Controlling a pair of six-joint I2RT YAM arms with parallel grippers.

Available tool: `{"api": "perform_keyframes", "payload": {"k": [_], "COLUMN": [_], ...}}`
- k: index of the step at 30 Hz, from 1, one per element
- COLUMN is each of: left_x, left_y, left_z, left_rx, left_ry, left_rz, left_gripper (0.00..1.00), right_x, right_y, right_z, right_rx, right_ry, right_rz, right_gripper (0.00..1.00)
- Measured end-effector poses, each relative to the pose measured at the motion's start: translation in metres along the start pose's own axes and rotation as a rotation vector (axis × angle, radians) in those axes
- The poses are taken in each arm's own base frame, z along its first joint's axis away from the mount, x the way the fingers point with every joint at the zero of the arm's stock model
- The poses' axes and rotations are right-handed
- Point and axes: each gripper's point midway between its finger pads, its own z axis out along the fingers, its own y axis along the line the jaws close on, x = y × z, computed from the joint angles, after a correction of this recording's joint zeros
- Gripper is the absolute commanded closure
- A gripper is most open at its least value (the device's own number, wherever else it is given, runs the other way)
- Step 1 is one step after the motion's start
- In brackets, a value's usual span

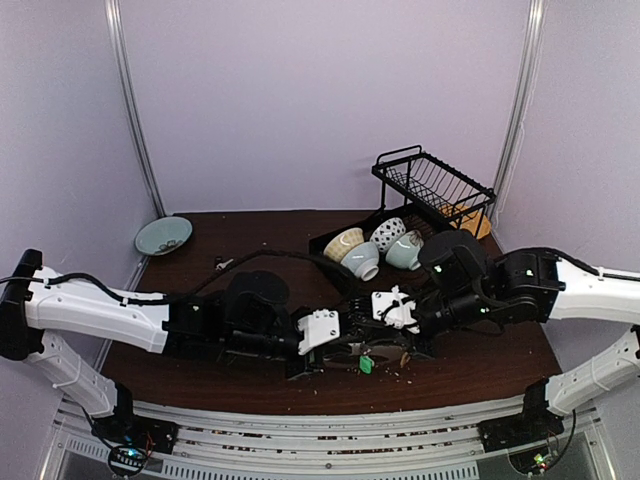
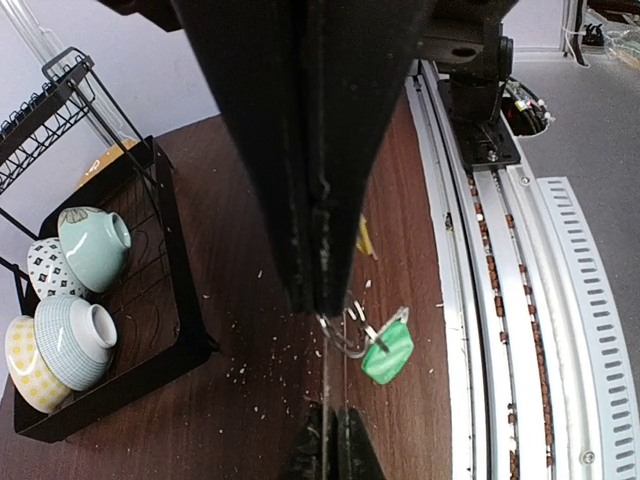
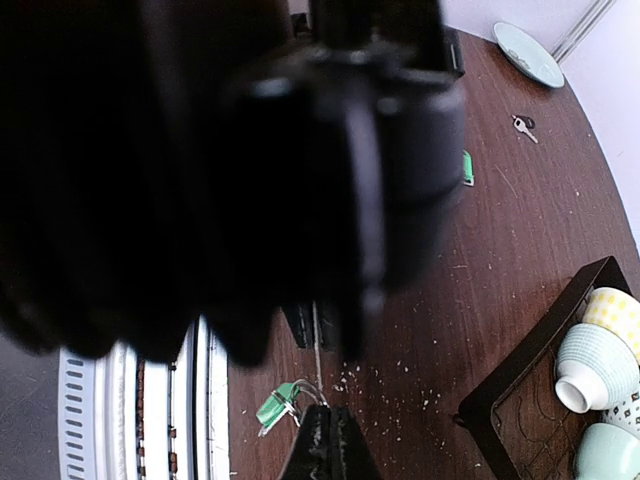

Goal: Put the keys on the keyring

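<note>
I'm watching left gripper (image 2: 320, 303) clamping thin silver wire keyring (image 2: 341, 343); green-tagged metal key (image 2: 388, 352) dangling at four o'clock. Right gripper (image 3: 322, 345) closed, apparently pinching it too.

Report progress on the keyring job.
Done: one green-headed metal key appears to hang on the thin silver wire keyring. In hand: the left gripper and right gripper both pinch that wire, jaws shut. Left: at least one plain silver key lies loose far across the dark wooden table.
</note>
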Motion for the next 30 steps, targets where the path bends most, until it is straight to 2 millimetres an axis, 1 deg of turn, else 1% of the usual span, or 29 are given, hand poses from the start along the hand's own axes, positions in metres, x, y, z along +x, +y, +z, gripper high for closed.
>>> {"api": "perform_keyframes", "payload": {"k": [2, 4, 5, 7, 9, 10, 11, 13, 16, 18, 19, 20, 22, 26, 28, 30], "left_x": [0.001, 0.001, 0.001, 0.007, 0.017, 0.021, 0.024, 0.028, 0.029, 0.025, 0.009, 0.008, 0.0, -0.011, -0.017, -0.024], "left_y": [0.0, 0.0, 0.001, 0.0, -0.001, -0.002, -0.002, 0.0, 0.006, 0.011, 0.024, 0.025, 0.033, 0.046, 0.05, 0.053], "left_z": [0.0, 0.0, 0.0, -0.002, -0.004, -0.005, -0.005, -0.006, -0.009, -0.012, -0.022, -0.023, -0.031, -0.044, -0.047, -0.051], "left_rx": [0.0, -0.004, -0.009, -0.016, -0.023, -0.029, -0.036, -0.06, -0.1, -0.132, -0.215, -0.22, -0.285, -0.414, -0.461, -0.499], "left_ry": [-0.002, -0.007, -0.009, 0.003, 0.015, 0.018, 0.019, 0.016, -0.01, -0.026, -0.085, -0.087, -0.135, -0.203, -0.225, -0.251], "left_rz": [0.0, -0.005, -0.009, -0.025, -0.047, -0.057, -0.066, -0.085, -0.097, -0.101, -0.105, -0.105, -0.117, -0.136, -0.137, -0.136], "left_gripper": [1.0, 1.0, 1.0, 1.0, 1.0, 1.0, 1.0, 1.0, 1.0, 1.0, 1.0, 1.0, 1.0, 1.0, 1.0, 1.0], "right_x": [0.001, 0.001, 0.001, 0.002, 0.0, -0.002, -0.006, -0.017, -0.031, -0.035, -0.031, -0.03, -0.026, -0.01, -0.012, -0.019], "right_y": [-0.001, -0.002, -0.003, -0.007, -0.013, -0.015, -0.018, -0.022, -0.024, -0.024, -0.022, -0.022, -0.021, -0.014, -0.015, -0.024], "right_z": [0.0, 0.001, 0.001, 0.0, -0.006, -0.009, -0.014, -0.026, -0.041, -0.043, -0.032, -0.031, -0.022, -0.001, 0.003, 0.0], "right_rx": [0.01, 0.023, 0.028, 0.048, 0.075, 0.085, 0.101, 0.128, 0.148, 0.151, 0.135, 0.132, 0.141, 0.192, 0.212, 0.255], "right_ry": [-0.009, -0.015, -0.017, -0.011, -0.024, -0.037, -0.062, -0.123, -0.206, -0.238, -0.273, -0.271, -0.309, -0.342, -0.359, -0.401], "right_rz": [-0.008, -0.015, -0.015, -0.005, 0.019, 0.03, 0.039, 0.059, 0.092, 0.124, 0.232, 0.238, 0.322, 0.434, 0.453, 0.472], "right_gripper": [0.93, 0.85, 0.83, 0.79, 0.71, 0.7, 0.71, 0.71, 0.7, 0.69, 0.65, 0.64, 0.63, 0.59, 0.58, 0.57]}}
